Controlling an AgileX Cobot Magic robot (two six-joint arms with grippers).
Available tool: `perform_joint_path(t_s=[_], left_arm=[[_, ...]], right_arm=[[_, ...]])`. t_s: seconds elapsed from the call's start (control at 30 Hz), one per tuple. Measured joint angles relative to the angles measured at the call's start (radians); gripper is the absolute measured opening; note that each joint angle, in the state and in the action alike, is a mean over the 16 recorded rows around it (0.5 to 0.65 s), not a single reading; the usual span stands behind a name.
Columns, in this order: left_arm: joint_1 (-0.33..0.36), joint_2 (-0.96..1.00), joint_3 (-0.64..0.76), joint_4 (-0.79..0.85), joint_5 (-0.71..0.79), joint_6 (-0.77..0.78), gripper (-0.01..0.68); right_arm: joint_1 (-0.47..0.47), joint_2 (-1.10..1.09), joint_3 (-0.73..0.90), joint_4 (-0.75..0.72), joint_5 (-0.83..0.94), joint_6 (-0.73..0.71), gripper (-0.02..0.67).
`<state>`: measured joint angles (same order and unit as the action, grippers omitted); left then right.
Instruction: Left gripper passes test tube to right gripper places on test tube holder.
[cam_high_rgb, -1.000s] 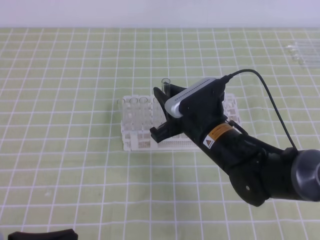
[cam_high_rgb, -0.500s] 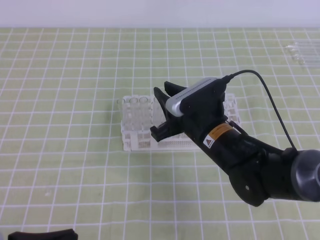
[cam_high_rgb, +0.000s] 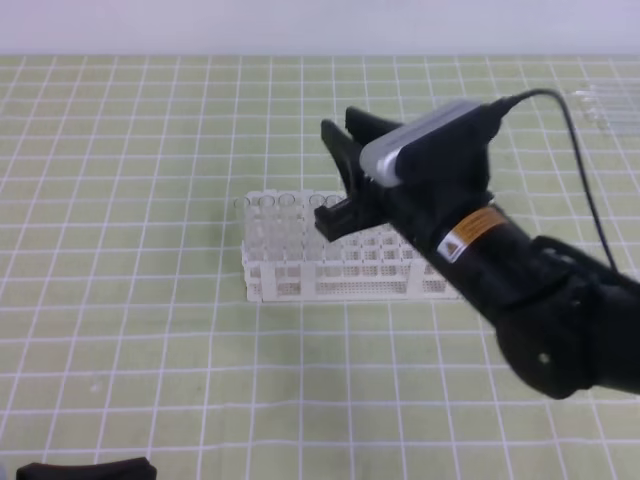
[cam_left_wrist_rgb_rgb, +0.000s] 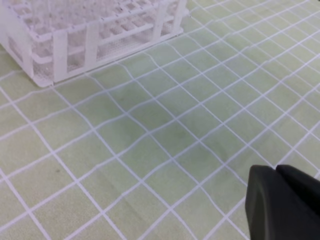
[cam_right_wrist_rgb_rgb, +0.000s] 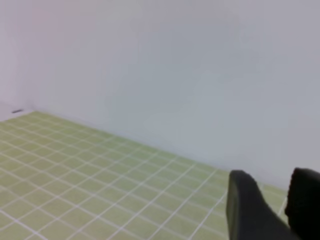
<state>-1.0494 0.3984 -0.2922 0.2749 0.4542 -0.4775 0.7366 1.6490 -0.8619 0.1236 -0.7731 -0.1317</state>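
A: Exterior high view first, biggest thing down. We see the right gripper (cam_high_rgb: 340, 170) lifted above the holder (cam_high_rgb: 340, 262), fingers pointing up and to the left, away from the rack.

B: And the tubes (cam_high_rgb: 275, 228)? We count several standing upright in the holder's left end, long axes vertical, rims up. They lie below and left of that gripper, apart from it.

A: Which of them is the task's tube we cannot tell; they look alike. We judge it already sits in the rack, so the coming move is likely a retreat, with the fingers needing to clear the rims.

B: The jaws stand parted with nothing between them. On the right wrist view the two fingers (cam_right_wrist_rgb_rgb: 250, 210) show a gap, and only wall and mat behind.

A: The left gripper (cam_left_wrist_rgb_rgb: 282, 202) sits low at the near edge, well away from the holder (cam_left_wrist_rgb_rgb: 75, 45). Its fingers are pressed together, holding nothing.

B: So the right arm is the nearer one.
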Motion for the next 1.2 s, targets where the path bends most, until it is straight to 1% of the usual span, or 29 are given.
perform_joint_path(t_s=[0.13, 0.27, 0.4, 0.5, 0.67, 0.97, 1.2], left_arm=[[0.000, 0.000, 0.000, 0.000, -0.001, 0.000, -0.003], [0.000, 0.001, 0.000, 0.000, -0.002, 0.000, -0.003], [0.000, 0.002, 0.000, 0.001, -0.003, 0.000, -0.003], [0.000, 0.001, 0.000, 0.000, -0.001, 0.000, -0.003], [0.000, 0.000, 0.000, 0.000, -0.001, 0.000, -0.003], [0.000, 0.001, 0.000, 0.001, -0.001, 0.000, -0.003], [0.000, 0.002, 0.000, 0.013, -0.002, 0.000, -0.003]], right_arm=[[0.000, -0.124, 0.001, 0.025, 0.094, -0.058, 0.139], [-0.006, -0.264, 0.005, 0.071, 0.225, -0.131, 0.094], [-0.032, -0.403, 0.030, 0.122, 0.347, -0.208, 0.045], [-0.066, -0.500, 0.070, 0.154, 0.407, -0.245, 0.012], [-0.155, -0.638, 0.179, 0.198, 0.438, -0.282, -0.012], [-0.334, -0.858, 0.430, 0.275, 0.388, -0.322, -0.016], [-0.476, -1.091, 0.577, 0.354, 0.507, -0.371, -0.017]])
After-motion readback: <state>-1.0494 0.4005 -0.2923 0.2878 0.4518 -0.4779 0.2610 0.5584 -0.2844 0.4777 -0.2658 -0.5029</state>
